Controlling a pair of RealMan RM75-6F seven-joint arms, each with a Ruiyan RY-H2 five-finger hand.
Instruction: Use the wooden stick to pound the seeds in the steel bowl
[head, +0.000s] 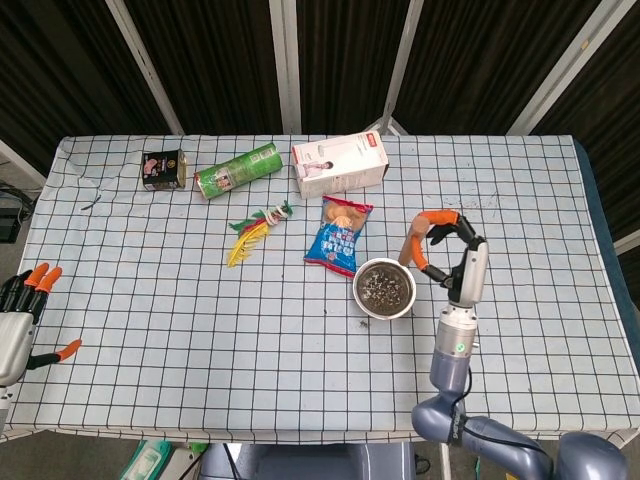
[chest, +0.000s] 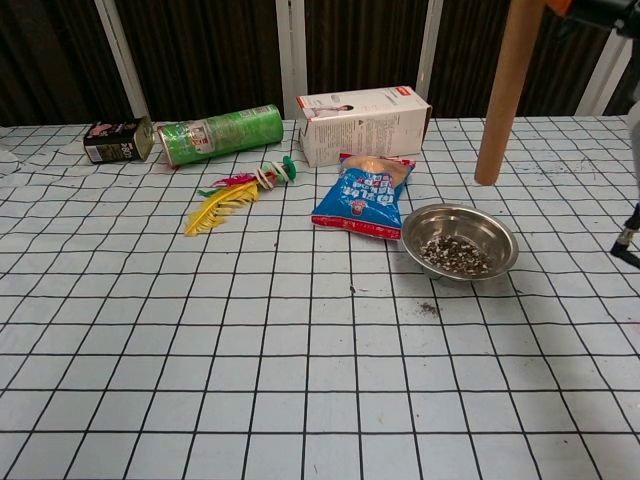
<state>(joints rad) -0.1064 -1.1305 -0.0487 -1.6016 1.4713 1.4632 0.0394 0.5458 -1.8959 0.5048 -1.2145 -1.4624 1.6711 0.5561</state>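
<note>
The wooden stick (chest: 505, 90) reads as a stiff, fairly light dowel that should not bend or crack under pounding; its smooth turned surface could slip, so a wrapped grip near the top end, well clear of the working tip, seems the sound place to hold it. It is a plain, pale brown cylinder, held nearly upright with a slight lean, its blunt lower end hanging in the air above and just to the right of the steel bowl (chest: 500, 244), not touching it. The right hand (head: 447, 248) has its orange-tipped fingers (head: 423, 257) curled around the stick's upper part; in the chest view that hold is cut off by the top edge. The bowl is shallow, shiny and round, standing on the checked tablecloth (head: 200, 330) right of centre, with dark and pale seeds (chest: 455, 255) spread over its bottom and a few specks (chest: 428, 307) spilled on the cloth just near of it. A blue snack bag (chest: 364, 194) lies just left of the bowl, touching or nearly touching its rim. The left hand (head: 20, 315) rests at the near left edge of the table, fingers spread, holding nothing, well apart from the work.
</note>
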